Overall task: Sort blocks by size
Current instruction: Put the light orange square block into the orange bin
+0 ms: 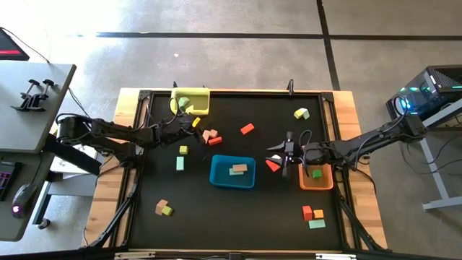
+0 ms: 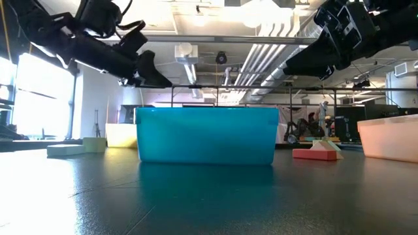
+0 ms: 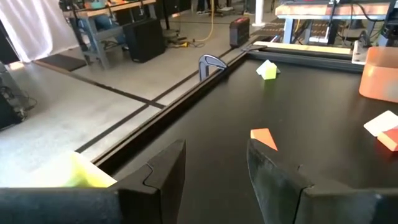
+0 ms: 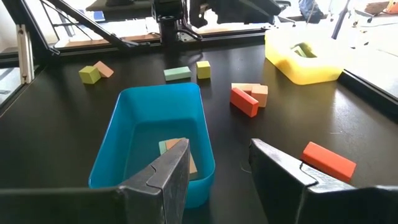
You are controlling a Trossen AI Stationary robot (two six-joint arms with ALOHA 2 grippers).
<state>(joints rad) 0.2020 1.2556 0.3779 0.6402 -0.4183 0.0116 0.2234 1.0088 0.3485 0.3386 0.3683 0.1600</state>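
Blocks lie scattered on the black table: an orange-red bar (image 1: pixel 247 128), a lime and white block (image 1: pixel 302 113), red and tan blocks (image 1: pixel 211 136), a yellow cube (image 1: pixel 183 149) and a pale green bar (image 1: pixel 180 164). My left gripper (image 1: pixel 193 124) hovers open beside the yellow tray (image 1: pixel 192 108), nothing between its fingers (image 3: pixel 168 174). My right gripper (image 1: pixel 283 155) hovers open between the blue tray (image 1: pixel 216 177) and the orange tray (image 1: pixel 316 185), its fingers (image 4: pixel 280 177) empty. A red wedge (image 1: pixel 272 165) lies just below it.
The blue tray (image 4: pixel 118 130) holds tan and green blocks (image 4: pixel 180 152). The orange tray holds a green block (image 1: pixel 316 173), and the yellow tray a lime one (image 1: pixel 183 101). More blocks lie near front left (image 1: pixel 164 209) and front right (image 1: pixel 312 214). A raised frame (image 3: pixel 186 93) rims the table.
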